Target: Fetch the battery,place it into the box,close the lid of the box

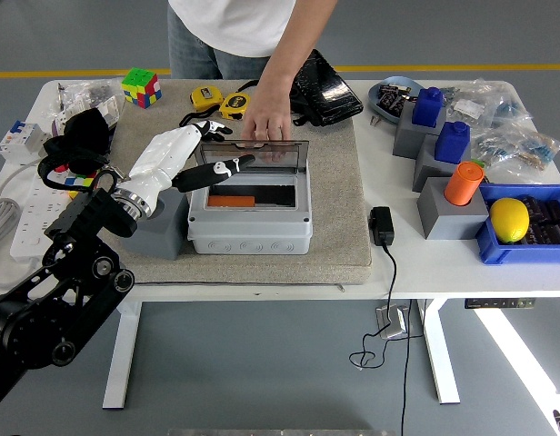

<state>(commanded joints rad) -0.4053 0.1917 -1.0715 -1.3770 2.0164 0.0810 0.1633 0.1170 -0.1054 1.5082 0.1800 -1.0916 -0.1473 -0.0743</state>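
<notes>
The lid-closing step appears to be in hand: the battery (231, 201) is lying inside the box (250, 216) toward the worktop's near-left. The left hand (204, 153), fingers spread and empty, is poised beside the lid (262, 154), which is being touched by a person's hand (265, 119); pressing down is judged necessary next.

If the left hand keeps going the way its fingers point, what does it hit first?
Probably the person's hand on the box lid's far edge; the left hand points right and away over the lid. Depth is unclear.
</notes>
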